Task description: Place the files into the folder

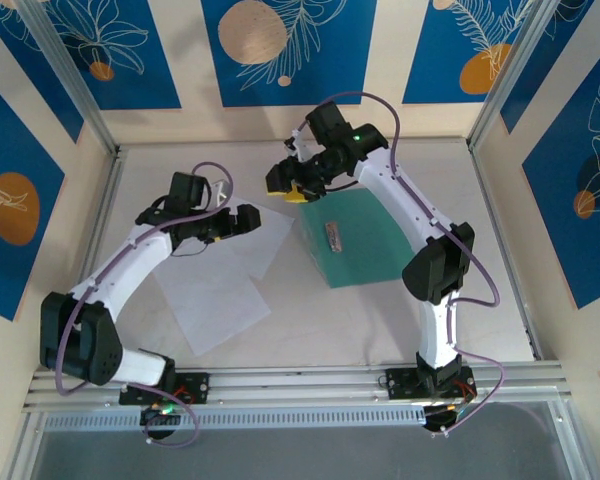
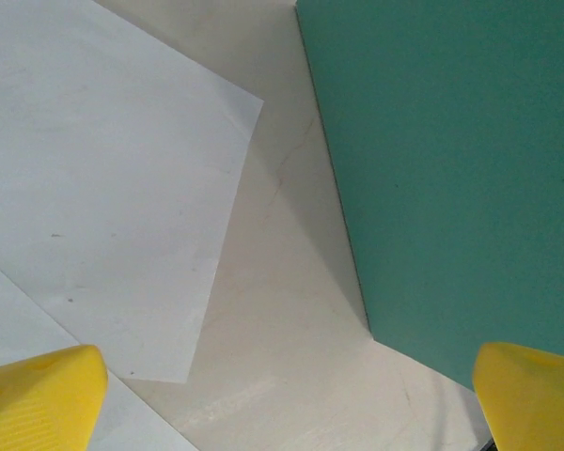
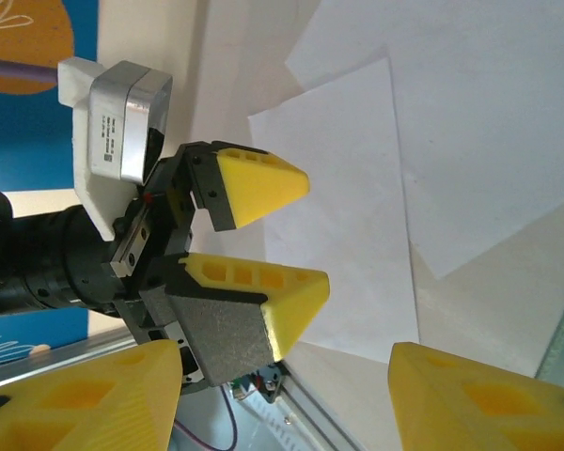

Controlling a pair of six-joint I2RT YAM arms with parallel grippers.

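The teal folder [image 1: 365, 240] lies at the table's middle right, and its silver clip [image 1: 333, 237] shows near its left edge. Two white sheets lie left of it, one [image 1: 215, 300] nearer the front and one [image 1: 268, 243] partly overlapping it. My left gripper [image 1: 246, 218] hovers open over the upper sheet's far edge. In the left wrist view its yellow fingertips [image 2: 38, 399] frame bare table, with a sheet [image 2: 103, 188] on the left and the folder [image 2: 451, 169] on the right. My right gripper [image 1: 285, 187] hangs open and empty by the folder's far left corner, facing the left gripper [image 3: 315, 230].
Patterned blue and cream walls [image 1: 40, 150] close in the table on three sides. An aluminium rail [image 1: 310, 380] runs along the near edge by the arm bases. Bare tabletop [image 1: 450, 170] lies behind and to the right of the folder.
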